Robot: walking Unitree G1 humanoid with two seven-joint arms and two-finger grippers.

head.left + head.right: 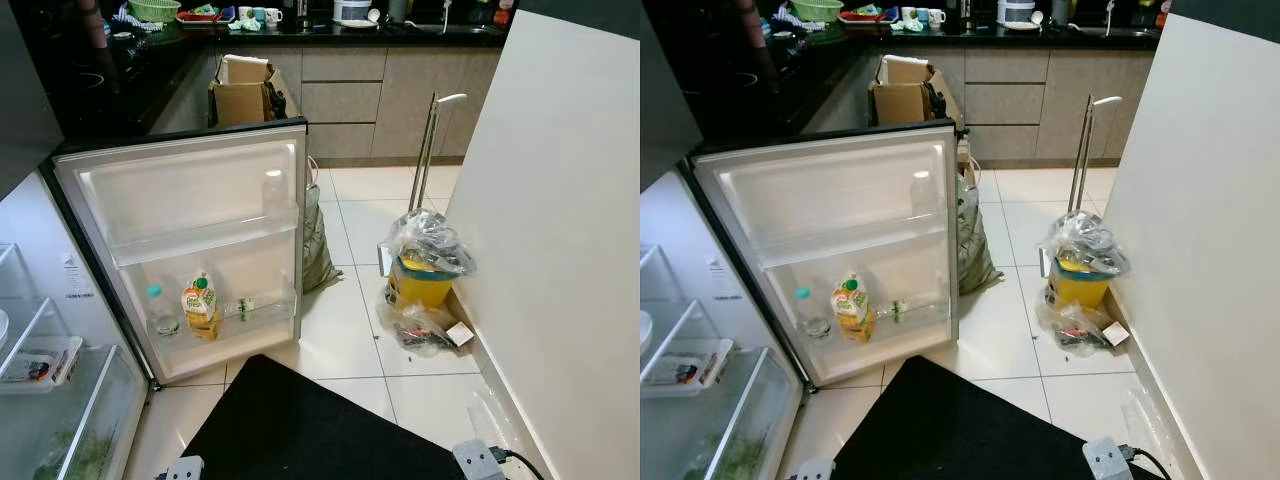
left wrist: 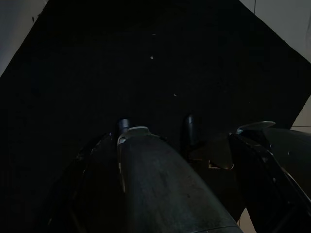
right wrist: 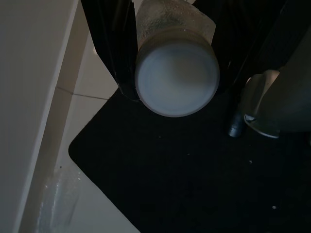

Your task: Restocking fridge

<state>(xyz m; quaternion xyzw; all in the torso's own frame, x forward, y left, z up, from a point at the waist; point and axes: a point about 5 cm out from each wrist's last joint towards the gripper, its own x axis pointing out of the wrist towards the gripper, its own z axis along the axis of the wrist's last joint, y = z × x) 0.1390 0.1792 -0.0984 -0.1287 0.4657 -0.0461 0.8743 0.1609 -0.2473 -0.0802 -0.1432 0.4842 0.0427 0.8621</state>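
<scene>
The fridge point(image 1: 60, 330) stands open at your left, its door point(image 1: 190, 240) swung wide toward the kitchen floor point(image 1: 350, 340). Your right gripper point(image 3: 175, 58) hangs low over a black mat point(image 3: 184, 174), pointing down at it, and its fingers are clamped on a pale frosted container point(image 3: 176, 73). The container's long axis runs along the fingers, with its round white end facing the wrist camera. Your left gripper point(image 2: 155, 128) also hangs low over the same mat; the view is very dark, the 2 fingertips point(image 2: 123, 124) look set apart, and a dark rounded object point(image 2: 160, 184) lies between the fingers, though you cannot tell whether they grip it.

In the door's bottom rack point(image 1: 225, 320) you have a clear bottle with a teal cap point(image 1: 160, 312), upright, and just beside it a yellow bottle with a green cap point(image 1: 202, 305), also upright; a small item point(image 1: 244, 308) sits further along. Inside the fridge, a flat packaged tray point(image 1: 38, 362) rests on a shelf, and greens show in the clear drawer point(image 1: 80, 440) beneath.

By the white wall point(image 1: 560, 250), a yellow bin point(image 1: 420, 280) lined with a plastic bag stands on the floor. Further off, an open cardboard box point(image 1: 245, 90) sits before the dark bench point(image 1: 330, 30).
</scene>
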